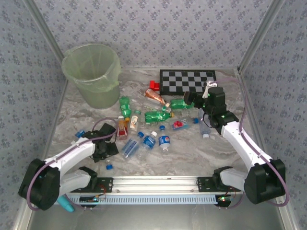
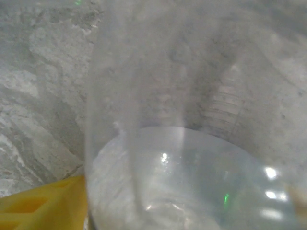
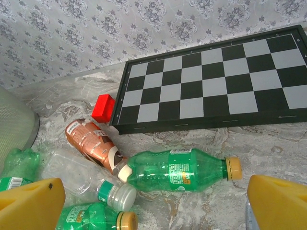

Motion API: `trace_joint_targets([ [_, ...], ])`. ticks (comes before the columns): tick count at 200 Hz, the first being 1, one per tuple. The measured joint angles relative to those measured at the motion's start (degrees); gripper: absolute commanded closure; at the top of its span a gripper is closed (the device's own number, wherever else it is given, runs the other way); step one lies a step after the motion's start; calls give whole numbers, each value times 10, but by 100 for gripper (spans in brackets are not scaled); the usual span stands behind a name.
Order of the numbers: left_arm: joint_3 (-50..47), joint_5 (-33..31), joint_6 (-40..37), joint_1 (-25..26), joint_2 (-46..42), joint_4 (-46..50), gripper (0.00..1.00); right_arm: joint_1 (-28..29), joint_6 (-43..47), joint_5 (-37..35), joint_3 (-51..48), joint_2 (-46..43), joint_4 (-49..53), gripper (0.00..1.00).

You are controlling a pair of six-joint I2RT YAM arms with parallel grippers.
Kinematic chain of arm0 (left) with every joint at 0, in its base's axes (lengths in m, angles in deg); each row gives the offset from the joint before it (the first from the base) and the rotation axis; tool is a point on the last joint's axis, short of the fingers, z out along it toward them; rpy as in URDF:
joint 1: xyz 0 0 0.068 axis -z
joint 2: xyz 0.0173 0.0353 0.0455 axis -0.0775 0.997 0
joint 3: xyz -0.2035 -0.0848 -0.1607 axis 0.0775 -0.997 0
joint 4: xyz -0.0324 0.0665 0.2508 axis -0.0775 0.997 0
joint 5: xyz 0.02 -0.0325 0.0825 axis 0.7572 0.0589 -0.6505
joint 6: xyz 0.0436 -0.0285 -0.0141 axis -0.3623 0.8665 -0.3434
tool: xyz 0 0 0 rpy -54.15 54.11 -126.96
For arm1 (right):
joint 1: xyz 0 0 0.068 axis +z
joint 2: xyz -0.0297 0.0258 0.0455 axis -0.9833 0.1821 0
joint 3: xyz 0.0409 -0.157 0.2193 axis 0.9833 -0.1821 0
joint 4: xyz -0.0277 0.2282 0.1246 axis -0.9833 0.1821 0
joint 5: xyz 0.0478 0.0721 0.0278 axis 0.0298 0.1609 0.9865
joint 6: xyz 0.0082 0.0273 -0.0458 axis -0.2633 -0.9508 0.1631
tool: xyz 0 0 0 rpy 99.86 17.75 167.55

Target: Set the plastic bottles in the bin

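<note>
The left tool (image 1: 111, 143) sits low over the surface (image 1: 182, 153) at about 8 o'clock from the middle. One yellow finger (image 2: 38, 211) shows at 7 o'clock in its wrist view, hard up beside a clear bottle (image 2: 192, 143) so close that it blurs. I cannot tell whether the jaws have met the bottle's wall or stand a little off it.

That bottle looks empty and thin-walled, so I judge it very light, springy and slick. It should dent under a hard squeeze and could squirt out sideways. The ribbed middle of the body seems the best place to take hold, across its width, not at the cap or the tapering neck.

The right tool (image 3: 153, 211) hangs with its jaws spread wide and nothing between them, at about 2 o'clock on the surface. Just ahead of it a green bottle (image 3: 177, 170) lies on its side, cap pointing to 3 o'clock. An orange-red bottle (image 3: 91, 143) lies touching its base end at 10 o'clock. Both look like light, round things that would roll if nudged, so a grip across the label band suits them.

Beyond them, at 12 o'clock, lies the checkerboard (image 3: 216, 86), with a small red block (image 3: 103, 108) against its left corner. The bin (image 1: 96, 91) stands upright at 10 o'clock on the surface, well apart from both tools. I can see no bottle inside it.
</note>
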Motion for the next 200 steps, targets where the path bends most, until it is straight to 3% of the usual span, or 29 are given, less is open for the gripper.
trace_joint_targets([
  [27,17,-6,-5,1,2,1,44,1,0,-3,0,0,3,0],
  [107,87,-31,0,2,-113,61,44,13,0,-3,3,1,3,0],
  [151,226,-69,-21,2,-112,91,45,35,5,13,26,2,4,0],
  [200,440,-85,-80,-27,-4,103,46,76,22,26,39,-38,24,1],
])
